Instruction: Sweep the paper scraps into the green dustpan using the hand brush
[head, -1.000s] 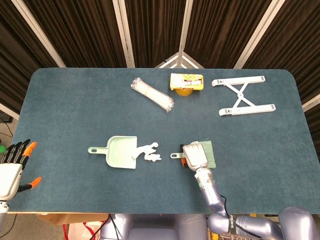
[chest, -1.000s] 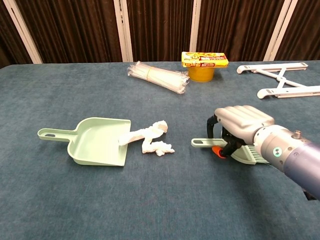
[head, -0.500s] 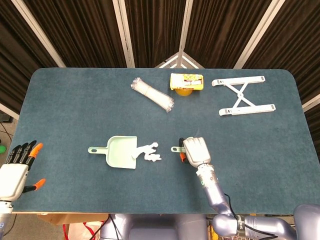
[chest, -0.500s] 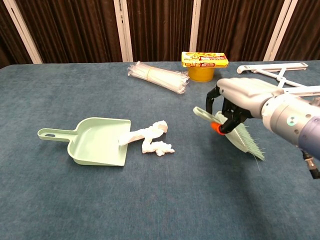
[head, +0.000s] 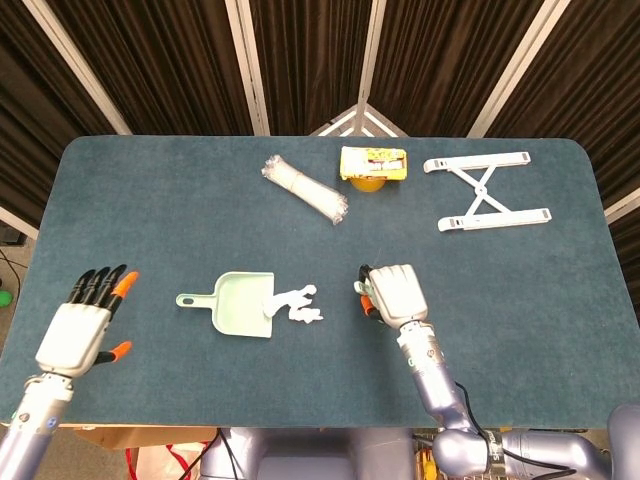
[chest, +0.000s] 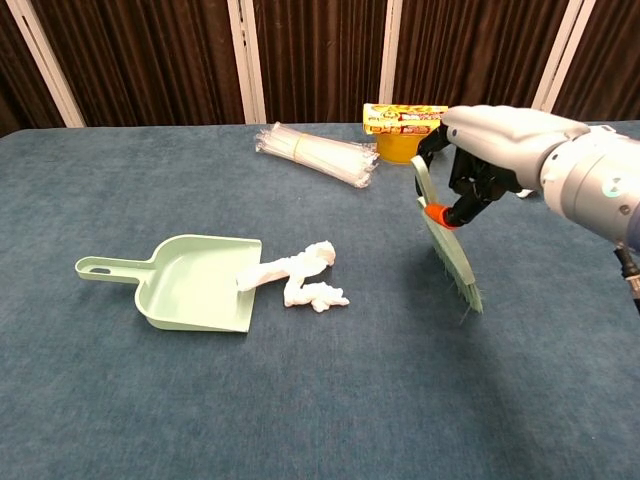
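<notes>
The green dustpan (head: 240, 303) (chest: 195, 281) lies flat left of centre, its handle pointing left and its mouth facing right. White paper scraps (head: 298, 304) (chest: 302, 276) lie at the mouth, one strip resting on the pan's lip. My right hand (head: 392, 293) (chest: 490, 150) grips the hand brush (chest: 447, 244) by its handle, lifted off the table right of the scraps, bristles hanging down. In the head view the hand hides most of the brush. My left hand (head: 85, 323) hovers open over the table's near left, apart from the dustpan.
A bundle of clear-wrapped sticks (head: 305, 188) (chest: 318, 153) lies at the back centre. A yellow cup with a packet on top (head: 372, 166) (chest: 408, 130) stands beside it. A white folding stand (head: 487, 192) (chest: 560, 158) lies at the back right.
My right hand has lifted the brush off the table and tipped it from flat to hanging bristles-down. My left hand has moved right onto the table's near left.
</notes>
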